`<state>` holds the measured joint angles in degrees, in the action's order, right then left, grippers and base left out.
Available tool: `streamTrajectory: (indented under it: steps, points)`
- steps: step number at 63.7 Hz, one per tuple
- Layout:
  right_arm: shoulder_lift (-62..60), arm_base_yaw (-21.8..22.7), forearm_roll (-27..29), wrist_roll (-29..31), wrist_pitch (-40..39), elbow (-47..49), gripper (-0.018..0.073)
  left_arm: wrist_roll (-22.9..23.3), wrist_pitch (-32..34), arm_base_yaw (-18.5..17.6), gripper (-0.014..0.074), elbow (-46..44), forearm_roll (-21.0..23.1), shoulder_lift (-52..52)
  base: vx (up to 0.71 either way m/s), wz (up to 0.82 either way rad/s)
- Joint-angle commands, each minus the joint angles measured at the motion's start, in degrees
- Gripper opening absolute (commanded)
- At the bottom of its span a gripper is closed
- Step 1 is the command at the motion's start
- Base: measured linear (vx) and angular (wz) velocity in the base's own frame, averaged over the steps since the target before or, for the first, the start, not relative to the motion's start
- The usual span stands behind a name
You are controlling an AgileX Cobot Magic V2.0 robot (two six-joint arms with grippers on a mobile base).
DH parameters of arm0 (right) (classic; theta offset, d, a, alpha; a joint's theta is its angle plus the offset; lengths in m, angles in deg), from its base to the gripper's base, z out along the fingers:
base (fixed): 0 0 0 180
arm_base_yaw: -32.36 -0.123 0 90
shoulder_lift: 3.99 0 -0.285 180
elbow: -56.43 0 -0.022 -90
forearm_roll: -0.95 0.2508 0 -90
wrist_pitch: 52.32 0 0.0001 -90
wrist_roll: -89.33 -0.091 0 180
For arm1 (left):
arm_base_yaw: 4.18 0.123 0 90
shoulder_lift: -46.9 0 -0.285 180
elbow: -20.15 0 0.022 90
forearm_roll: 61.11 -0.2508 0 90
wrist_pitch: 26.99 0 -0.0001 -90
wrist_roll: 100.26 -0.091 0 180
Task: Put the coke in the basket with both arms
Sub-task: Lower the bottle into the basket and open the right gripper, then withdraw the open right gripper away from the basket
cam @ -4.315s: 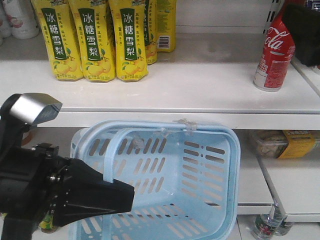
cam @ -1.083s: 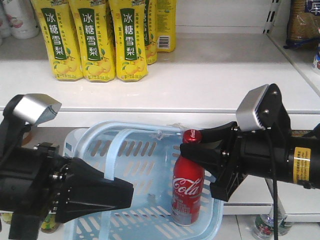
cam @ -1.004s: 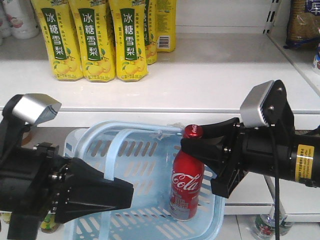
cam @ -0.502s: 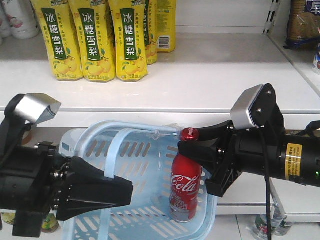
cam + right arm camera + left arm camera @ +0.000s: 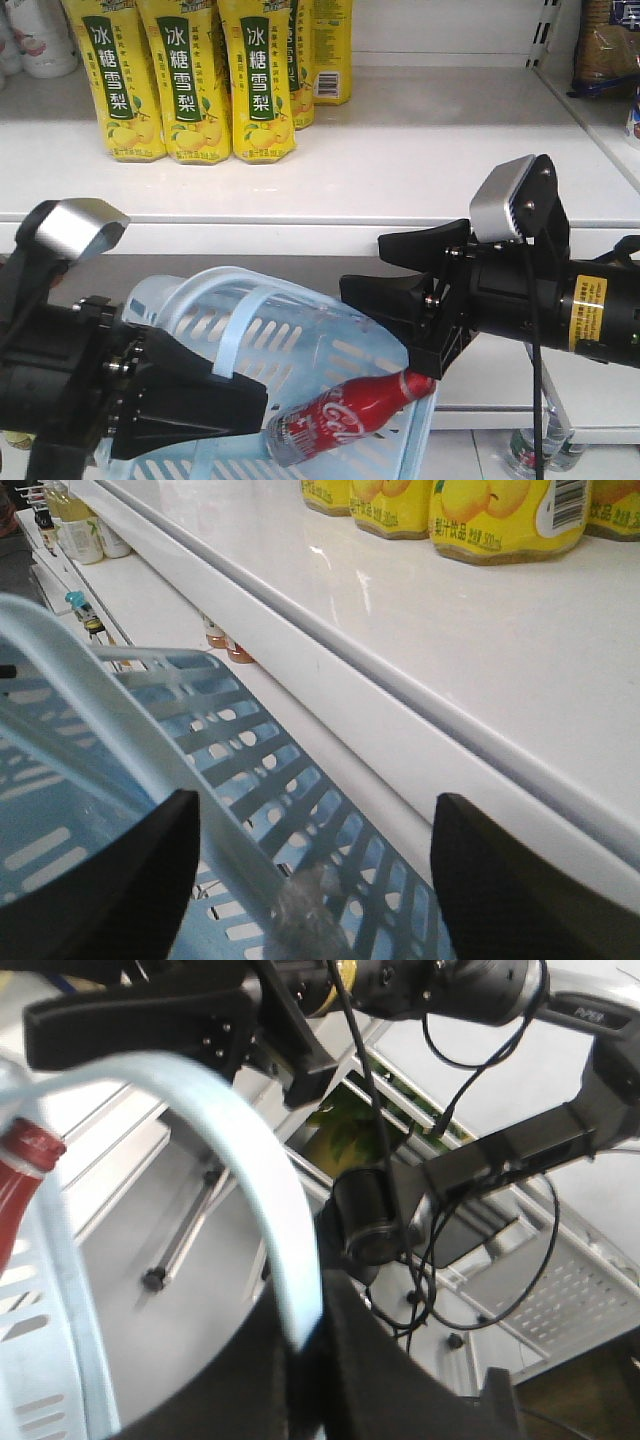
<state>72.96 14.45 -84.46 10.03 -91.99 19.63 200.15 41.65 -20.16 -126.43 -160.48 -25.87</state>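
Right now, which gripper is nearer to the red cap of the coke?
Right. The right gripper hangs open just above the cap of the coke. The left gripper holds the basket handle, at the bottle's base end, farther from the cap.

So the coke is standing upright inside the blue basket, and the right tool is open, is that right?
Not quite. The coke is lying tilted on its side inside the blue basket, not upright. The right tool is open. The front-facing view shows it.

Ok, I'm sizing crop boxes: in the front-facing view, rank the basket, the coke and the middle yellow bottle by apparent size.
Largest: basket.
Then: middle yellow bottle, top cropped.
Smallest: coke.
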Motion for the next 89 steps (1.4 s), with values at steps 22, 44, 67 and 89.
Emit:
streamTrajectory:
  steps: [22,44,67,89]
  points:
    - [-9.82,0.08,2.30,-3.10,8.48,1.76,0.0392,-1.39,5.68,-0.14,-0.0006,-1.81,8.89,1.44,0.00,0.00]
    - [-31.17,0.08,-17.54,-25.53,15.97,0.87,-0.0011,-1.39,5.68,-0.14,-0.0006,-1.81,8.89,1.44,0.00,0.00]
    - [-52.05,0.08,-17.54,-31.24,28.95,-19.99,-0.0006,-1.39,5.68,-0.14,-0.0006,-1.81,8.89,1.44,0.00,0.00]
    - [-56.43,0.08,-17.50,-32.33,32.35,-24.52,-0.0006,-1.39,5.68,-0.14,-0.0006,-1.81,8.89,1.44,0.00,0.00]
